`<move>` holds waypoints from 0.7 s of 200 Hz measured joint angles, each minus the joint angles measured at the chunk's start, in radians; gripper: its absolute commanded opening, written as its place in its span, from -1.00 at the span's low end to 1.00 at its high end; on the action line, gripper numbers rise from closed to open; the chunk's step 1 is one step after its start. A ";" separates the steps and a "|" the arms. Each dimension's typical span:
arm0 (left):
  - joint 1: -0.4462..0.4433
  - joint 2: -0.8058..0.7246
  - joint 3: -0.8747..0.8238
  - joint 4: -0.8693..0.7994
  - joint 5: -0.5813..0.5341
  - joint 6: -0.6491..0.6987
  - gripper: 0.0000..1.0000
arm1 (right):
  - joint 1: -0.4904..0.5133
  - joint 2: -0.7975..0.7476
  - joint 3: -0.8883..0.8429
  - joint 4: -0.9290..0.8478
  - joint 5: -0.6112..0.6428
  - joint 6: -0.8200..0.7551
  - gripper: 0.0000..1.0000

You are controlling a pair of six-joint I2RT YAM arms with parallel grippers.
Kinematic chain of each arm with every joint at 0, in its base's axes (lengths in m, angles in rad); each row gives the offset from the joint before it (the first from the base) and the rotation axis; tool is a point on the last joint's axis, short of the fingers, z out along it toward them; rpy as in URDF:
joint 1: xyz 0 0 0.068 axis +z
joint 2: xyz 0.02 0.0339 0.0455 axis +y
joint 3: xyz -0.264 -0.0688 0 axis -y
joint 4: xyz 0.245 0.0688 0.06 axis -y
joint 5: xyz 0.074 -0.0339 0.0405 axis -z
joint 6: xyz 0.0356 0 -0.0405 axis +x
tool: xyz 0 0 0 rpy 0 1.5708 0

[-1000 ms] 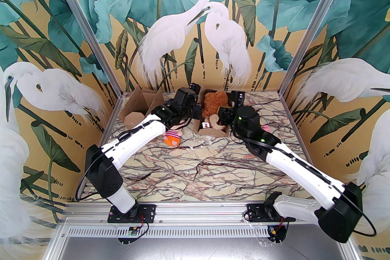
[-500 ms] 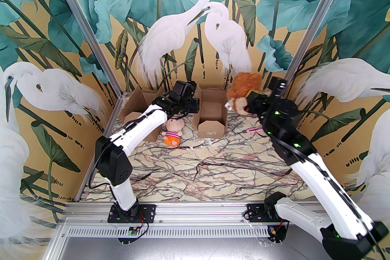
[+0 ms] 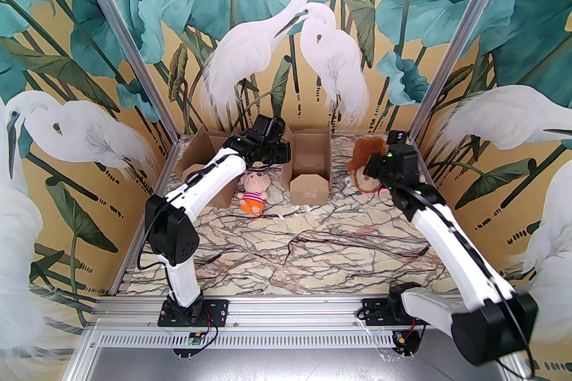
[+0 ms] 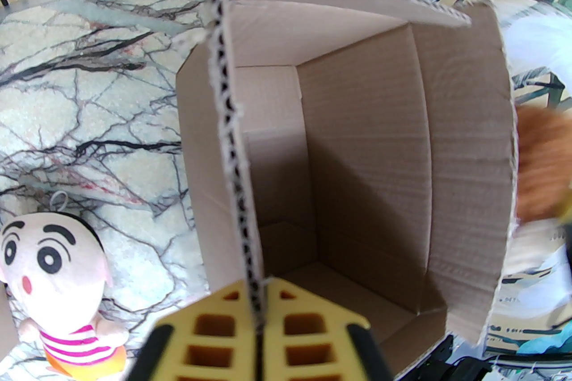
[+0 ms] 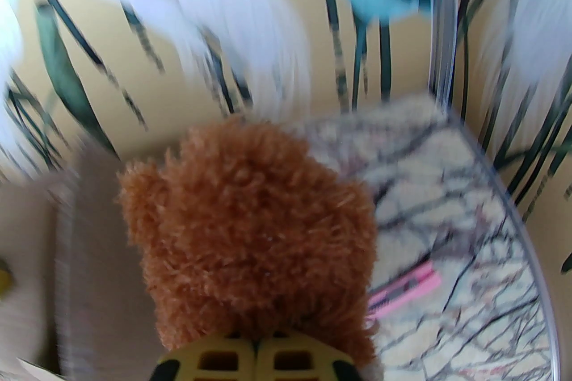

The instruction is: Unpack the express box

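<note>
**Ana:** The left gripper (image 4: 261, 283) has its jaws nearly closed on the upright side flap (image 4: 228, 111) of the express box (image 4: 366, 138). The cardboard edge runs straight out from between the pads. The box cavity lies just right of the jaws, and what I see of it is bare cardboard.

**Ben:** So the box is light. If that arm pulls away with the pinch on, I'd expect the box to slide or tip. It could also crease the flap at its fold. The plush boy doll (image 4: 49, 263) lies left of and below those jaws, so a dragged box may shove it.

**Ana:** The right gripper (image 5: 258, 341) is clamped shut on the brown teddy bear (image 5: 250, 227). The bear's bulk sticks out ahead of the fingertips, right of the box.

**Ben:** That looks like a bite on fur and stuffing, so the bear may sag or slip during a quick swing. I can't tell if it touches the table (image 3: 313, 245).

**Ana:** A pink utility knife (image 5: 402, 287) lies on the marble ahead and right of those jaws, close under the bear.

**Ben:** If the bear is dropped there, it lands on the knife and hides or nudges it. Swing left, and the bear clips the box wall.
</note>
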 measured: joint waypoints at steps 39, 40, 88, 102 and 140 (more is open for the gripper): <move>0.009 0.024 0.000 -0.007 0.014 -0.007 -0.41 | -0.004 0.219 -0.003 0.013 -0.080 0.001 -1.00; 0.009 0.024 0.000 -0.008 0.015 -0.008 -0.39 | -0.004 0.223 -0.003 0.013 -0.082 0.002 -1.00; 0.012 0.032 0.009 0.000 0.024 0.003 0.36 | -0.025 0.421 0.029 0.029 -0.141 0.007 0.35; 0.012 0.023 -0.006 0.031 0.017 0.013 0.51 | -0.025 0.418 0.029 0.031 -0.143 0.006 0.80; 0.012 -0.181 -0.253 0.204 -0.039 0.060 0.99 | -0.024 0.307 0.027 0.028 -0.105 -0.011 0.98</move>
